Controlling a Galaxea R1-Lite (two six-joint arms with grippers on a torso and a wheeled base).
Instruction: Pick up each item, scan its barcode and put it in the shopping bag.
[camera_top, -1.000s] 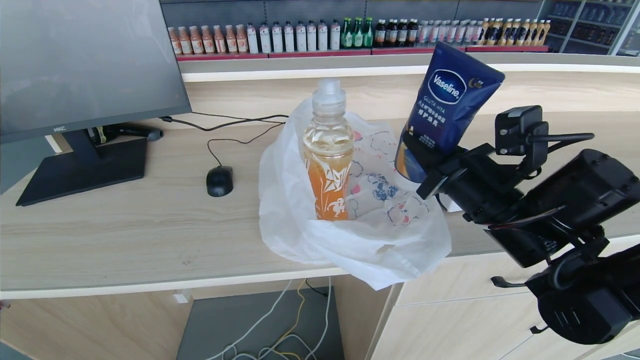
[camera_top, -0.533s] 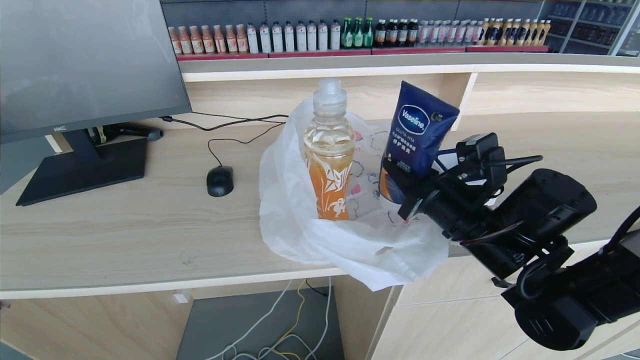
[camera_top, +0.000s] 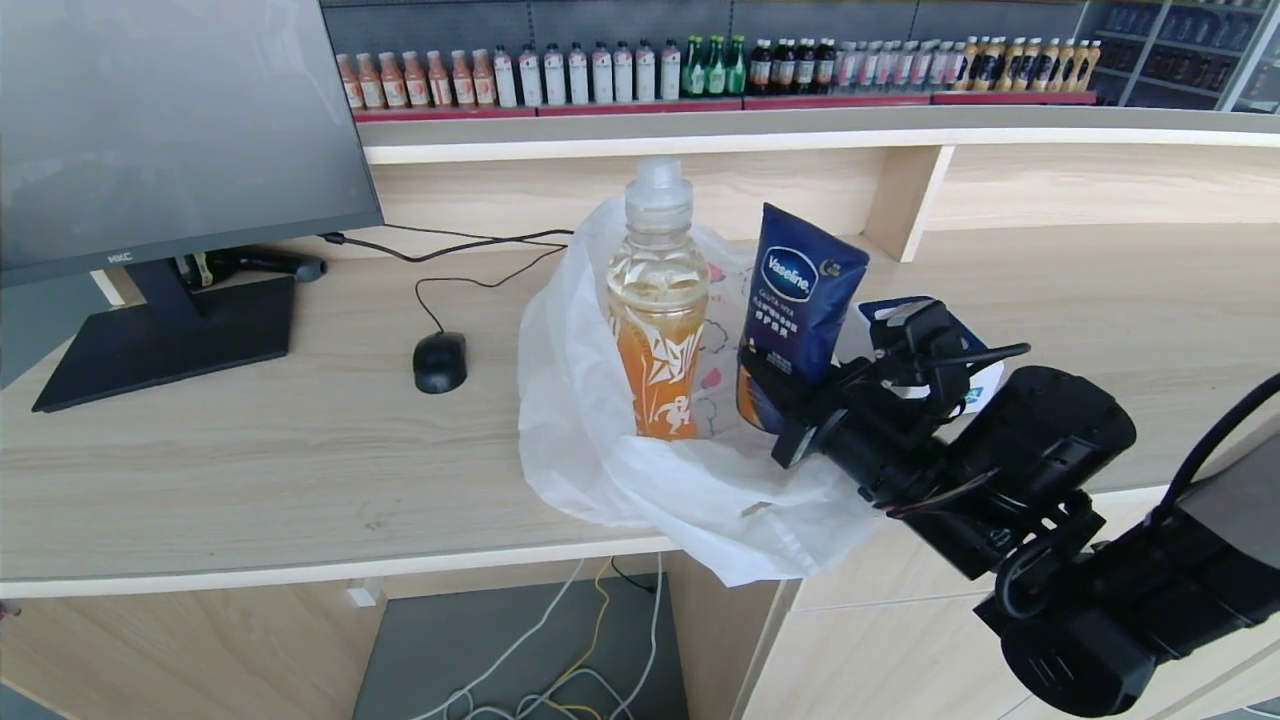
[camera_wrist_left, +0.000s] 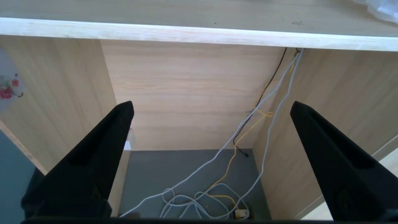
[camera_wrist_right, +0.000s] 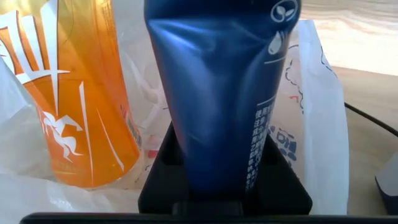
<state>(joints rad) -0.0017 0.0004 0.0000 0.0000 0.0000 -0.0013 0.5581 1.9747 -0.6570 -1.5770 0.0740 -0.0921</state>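
Right hand (camera_top: 792, 402) clamped on blue tube (camera_top: 803, 290), upright at shopping bag (camera_top: 640, 485), just beside orange bottle (camera_top: 657, 330) standing in bag. Left hand (camera_wrist_left: 211, 163) fingers apart, below bench (camera_top: 250, 470) edge.

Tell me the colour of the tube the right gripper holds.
The tube is dark blue, orange at its lower end; clearest in the head view.

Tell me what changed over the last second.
The right pincer, shut on the blue tube throughout, carried it down and to the robot's left, lowering it to the shopping bag beside the orange drink bottle. Nothing was let go. Bottle, bag, mouse and monitor stayed put.
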